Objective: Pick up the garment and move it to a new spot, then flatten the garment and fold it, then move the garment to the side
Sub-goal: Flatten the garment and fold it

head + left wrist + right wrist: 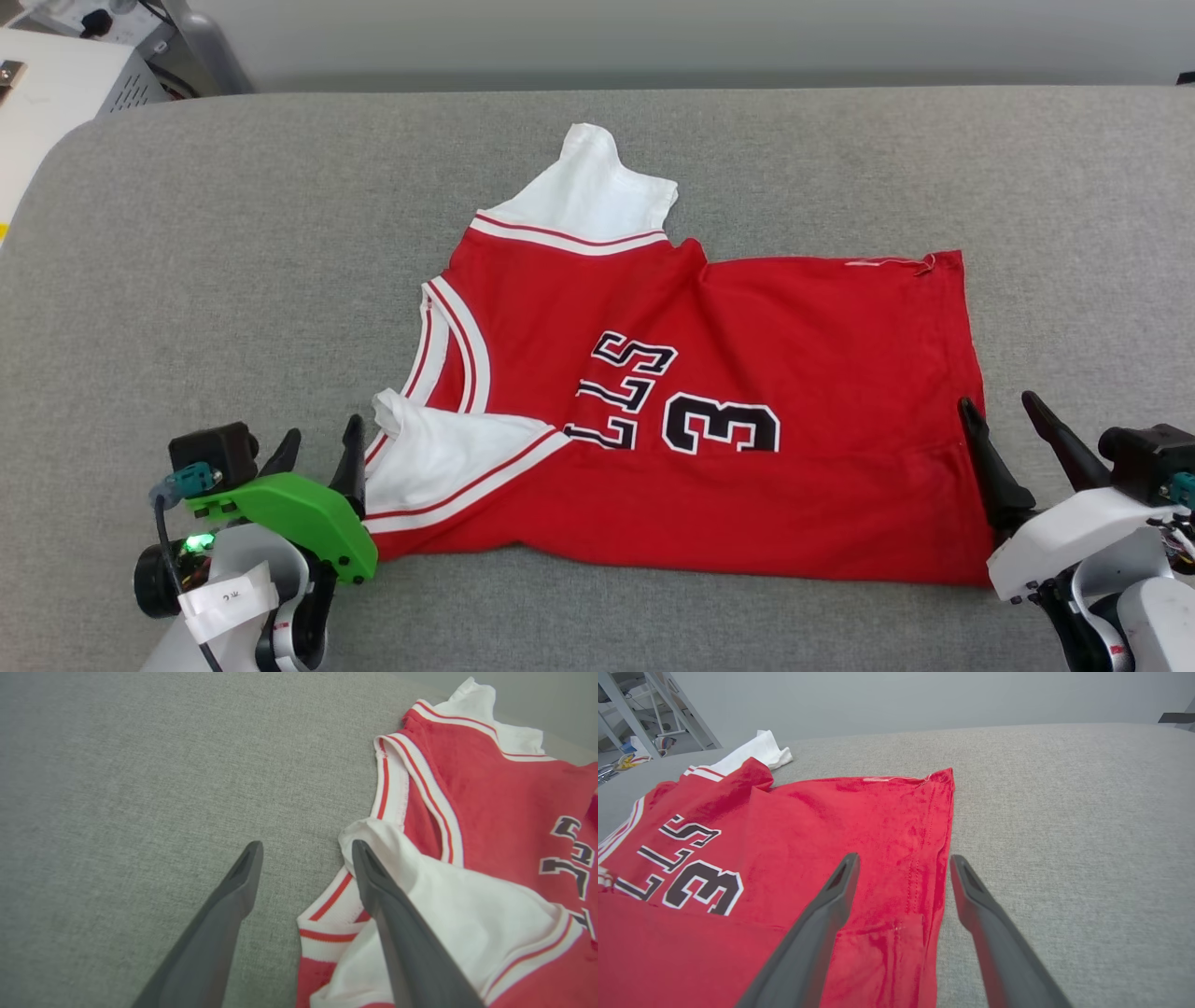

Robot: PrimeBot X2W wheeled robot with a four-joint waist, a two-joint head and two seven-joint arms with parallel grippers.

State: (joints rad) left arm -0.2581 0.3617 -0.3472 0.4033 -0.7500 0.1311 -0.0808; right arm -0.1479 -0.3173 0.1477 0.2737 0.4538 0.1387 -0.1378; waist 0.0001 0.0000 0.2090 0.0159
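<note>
Two grippers, and both stand open with nothing in them: the left gripper (322, 429) at the near left corner of the cloth, the right gripper (998, 401) at the near right corner.

And the garment itself?

The garment (747, 355) lies mid-way across the grey desk (233, 280), between the two. Its long axis runs left to right, with collar and sleeves at the left end and the hem (962, 355) at the right.

Which arm is nearer to it?

Neither, really. The left gripper has one finger above the near white sleeve (439, 457) and the other over bare desk. The right gripper straddles the near end of the hem, one finger above red cloth, the other above the desk. Whether that one touches the cloth, I can't tell from here.

So which way does the cloth lie from them?

Off to the far side and inward from each. The near edge looks doubled over: a red band hides the lower part of the lettering beside the number (719, 425), so I'd judge one lengthwise fold is in. The far sleeve (597, 187) pokes out past the far edge. My guess is the next fold wants one end carried along that long axis toward the other, and either arm is placed to start it.
</note>
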